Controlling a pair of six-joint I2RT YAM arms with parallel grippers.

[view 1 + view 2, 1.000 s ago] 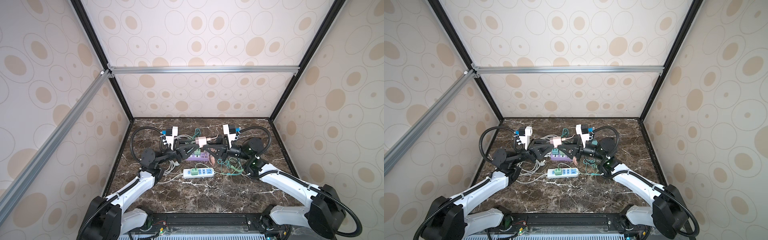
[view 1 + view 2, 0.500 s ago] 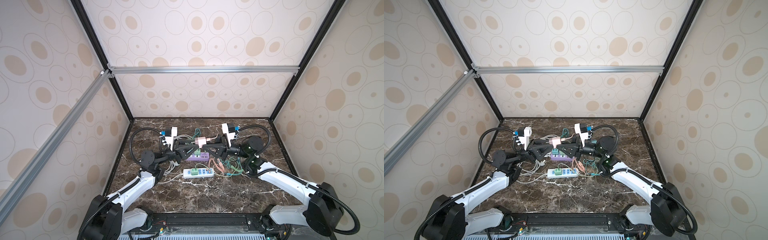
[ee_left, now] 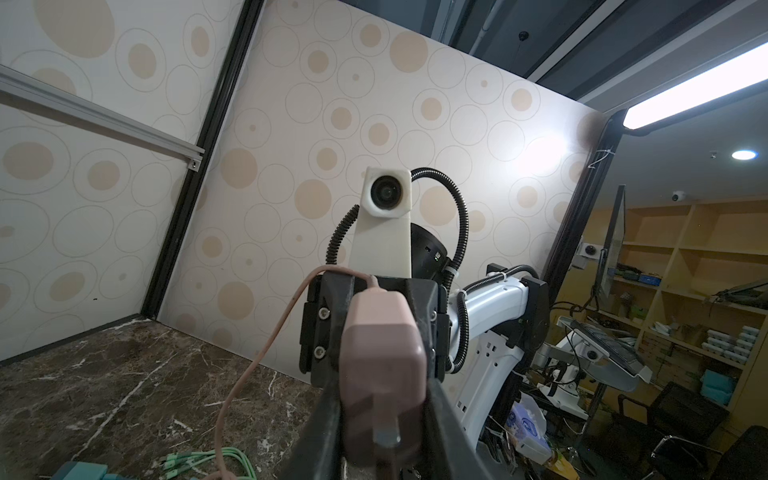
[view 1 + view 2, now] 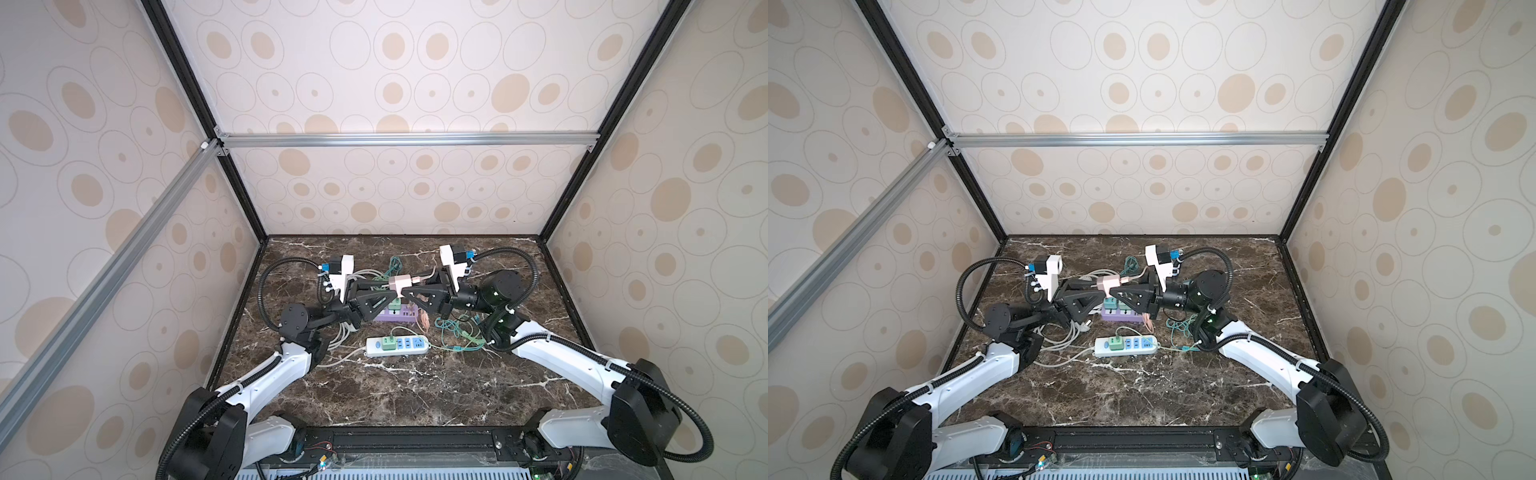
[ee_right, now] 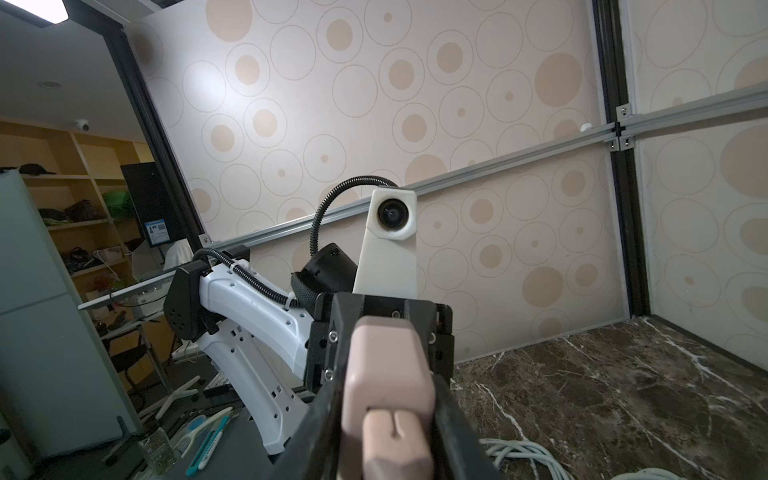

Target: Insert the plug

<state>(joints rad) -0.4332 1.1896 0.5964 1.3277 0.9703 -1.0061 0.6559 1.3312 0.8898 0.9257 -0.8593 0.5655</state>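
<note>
Gripping boxy matte-pink plug [image 3: 382, 374]; dark white-veined marble tabletop [image 4: 415, 395]

Robot lab: wallpapered booth [image 4: 415, 75], aluminium rail [image 4: 407, 139], storage shelves [image 3: 685, 266] outside.

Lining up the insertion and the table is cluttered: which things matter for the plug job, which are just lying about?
In the job: pink plug, gripped by left tool, right tool closing on it; purple power strip below it, likely the socket target.
Lying about: white power strip, green cables, grey cables.
</note>
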